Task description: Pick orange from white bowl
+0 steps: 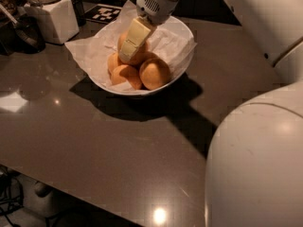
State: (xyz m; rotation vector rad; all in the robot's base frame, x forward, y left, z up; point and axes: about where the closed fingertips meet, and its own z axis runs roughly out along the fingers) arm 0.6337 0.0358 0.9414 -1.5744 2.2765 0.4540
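Grey-brown tabletop (94, 141) is carrying the white bowl (113, 86) — paper-lined, heaped with fruit. Inside it the gripper (128, 53) is pressing down over the topmost orange (141, 56); whether it is clamping cannot be told. Grasping is seemingly under way — next, a firm closure and a straight lift.

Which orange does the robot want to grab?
On the glossy dark table stands a wide white bowl of oranges, lined with crumpled paper. Pick the round orange highest in the pile, the only one under the robot's pale gripper; the others lie lower, nearer the front.
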